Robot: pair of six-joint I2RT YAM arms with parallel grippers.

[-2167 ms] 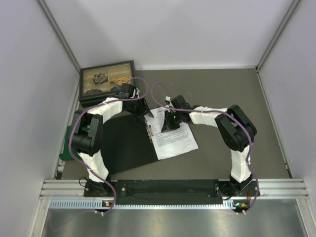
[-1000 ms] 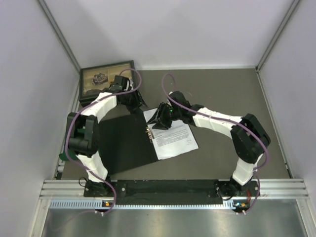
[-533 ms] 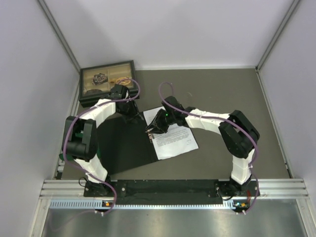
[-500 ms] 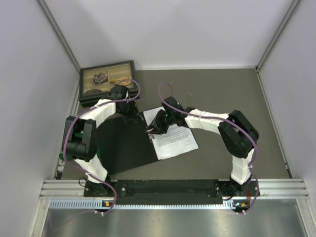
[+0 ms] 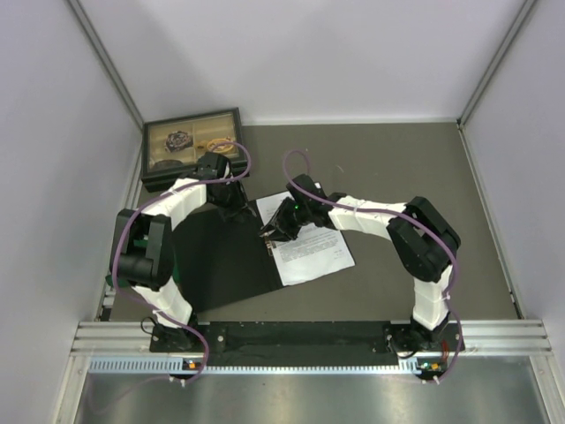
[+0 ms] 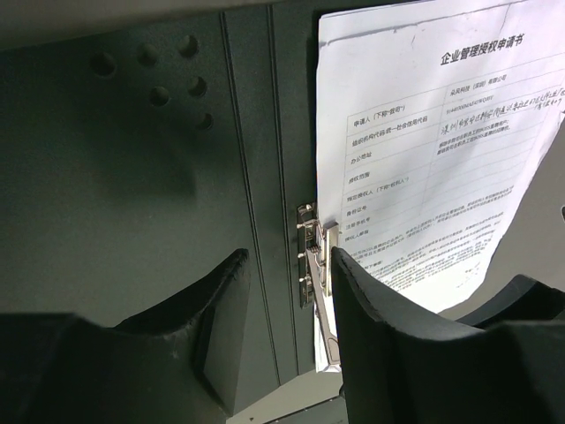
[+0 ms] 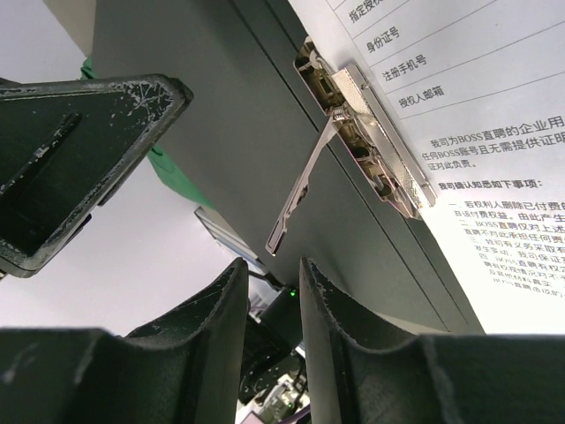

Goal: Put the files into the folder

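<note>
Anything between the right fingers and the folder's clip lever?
Nothing visible does. In the right wrist view, the tip of the raised clip lever hangs just ahead of the right gripper, in line with the gap between its fingers, with only the open folder behind it.

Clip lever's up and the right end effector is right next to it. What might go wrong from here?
1. The raised lever sits just beyond the right end effector; a skewed push may slip off it.
2. The printed sheet meets the clip only along its edge; a nudge could slide it free before clamping.
</note>
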